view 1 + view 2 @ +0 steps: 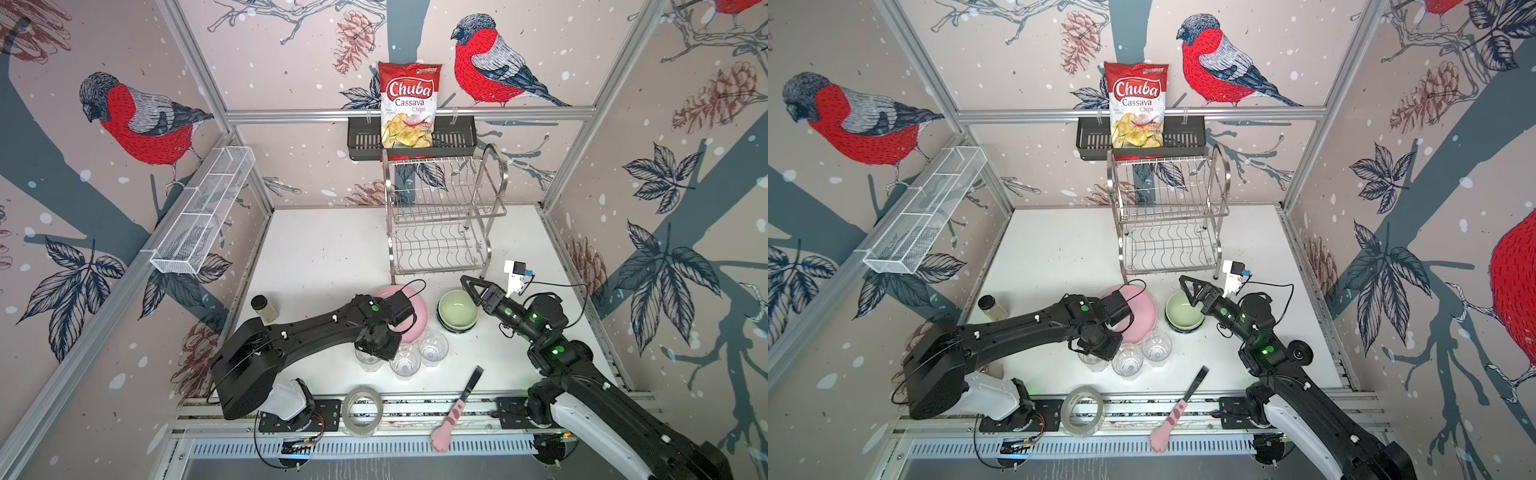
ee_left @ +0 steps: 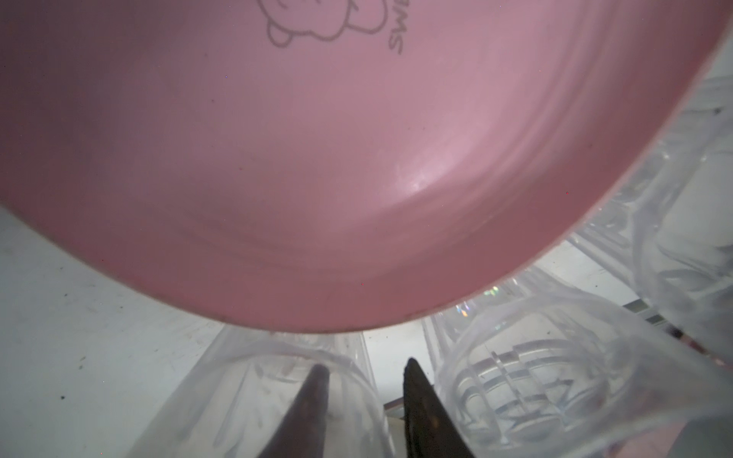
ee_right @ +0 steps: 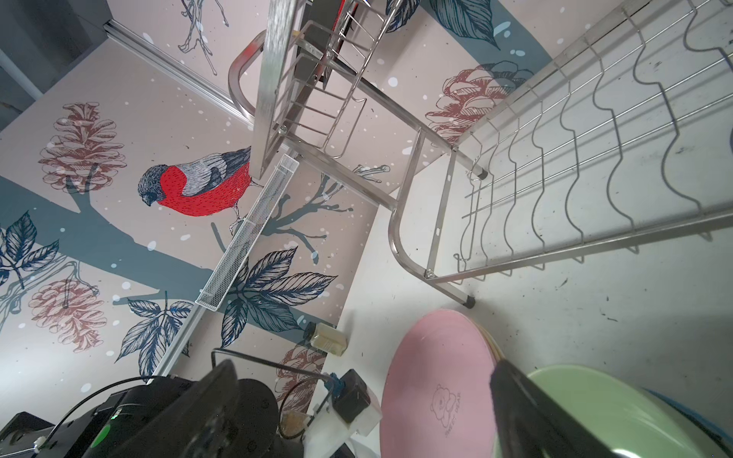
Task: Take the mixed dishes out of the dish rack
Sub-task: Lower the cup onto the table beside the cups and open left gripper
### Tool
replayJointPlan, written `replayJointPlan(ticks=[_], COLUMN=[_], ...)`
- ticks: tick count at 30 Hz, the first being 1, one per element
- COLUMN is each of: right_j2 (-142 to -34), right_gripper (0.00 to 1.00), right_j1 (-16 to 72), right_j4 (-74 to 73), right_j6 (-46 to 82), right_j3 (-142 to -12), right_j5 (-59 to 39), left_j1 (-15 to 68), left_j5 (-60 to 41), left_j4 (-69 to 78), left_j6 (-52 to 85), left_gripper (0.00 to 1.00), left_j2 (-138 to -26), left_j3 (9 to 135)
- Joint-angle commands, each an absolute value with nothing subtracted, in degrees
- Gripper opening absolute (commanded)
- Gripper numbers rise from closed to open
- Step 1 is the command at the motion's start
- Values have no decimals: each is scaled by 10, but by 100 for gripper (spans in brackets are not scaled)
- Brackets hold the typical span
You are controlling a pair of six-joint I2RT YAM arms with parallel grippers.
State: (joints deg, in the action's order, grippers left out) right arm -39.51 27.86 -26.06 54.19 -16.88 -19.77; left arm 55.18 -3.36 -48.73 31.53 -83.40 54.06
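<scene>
Glassware is nearest my left claw: three small clear ribbed glasses [image 1: 433,347] stand upright in a group on the white tabletop [image 1: 324,257], just in front of the round pink plate [image 1: 415,322]. By my estimate they are light, rigid, slick-walled and easily toppled. The correct hold is a pinch across one wall at the rim, one finger inside and one outside. The pink plate lies flat on a tan plate [image 3: 490,343], of which only the edge shows. I judge both stiff and breakable, best taken at the rim. Beside them, the pale green bowl [image 1: 457,309] sits nested in a darker bowl [image 1: 457,331]. Behind, the two-tier steel wire dish rack [image 1: 444,216] carries nothing on either shelf, so unloading appears complete or nearly so.

My left claw [image 2: 363,368] points straight down over the glass at the left of the group. Its fingers [image 2: 313,400] are parted narrowly astride that glass's wall. A gap shows on either side, so nothing is pinched. My right claw [image 1: 471,286] is spread wide and empty, and is held high above the green bowl's rim on the rack side.
</scene>
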Motion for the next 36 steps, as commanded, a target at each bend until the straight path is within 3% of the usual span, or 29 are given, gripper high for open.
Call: replayJointPlan(ticks=[1, 20, 29, 36], right_j2=[-392, -385, -390, -396], right_gripper=[99, 99, 99, 99], right_j1=[277, 275, 275, 272], right_j4=[-265, -255, -214, -149], right_j6=[542, 545, 507, 492], right_j3=[-168, -173, -196, -238], right_j5=[-201, -200, -170, -127], left_j1=[551, 551, 551, 551], left_j5=[-16, 35, 139, 252], left_j4=[-506, -592, -623, -534], left_j6=[312, 336, 352, 325], left_gripper=[33, 34, 35, 57], left_j2=[-826, -745, -664, -562], left_j3=[553, 656, 712, 714])
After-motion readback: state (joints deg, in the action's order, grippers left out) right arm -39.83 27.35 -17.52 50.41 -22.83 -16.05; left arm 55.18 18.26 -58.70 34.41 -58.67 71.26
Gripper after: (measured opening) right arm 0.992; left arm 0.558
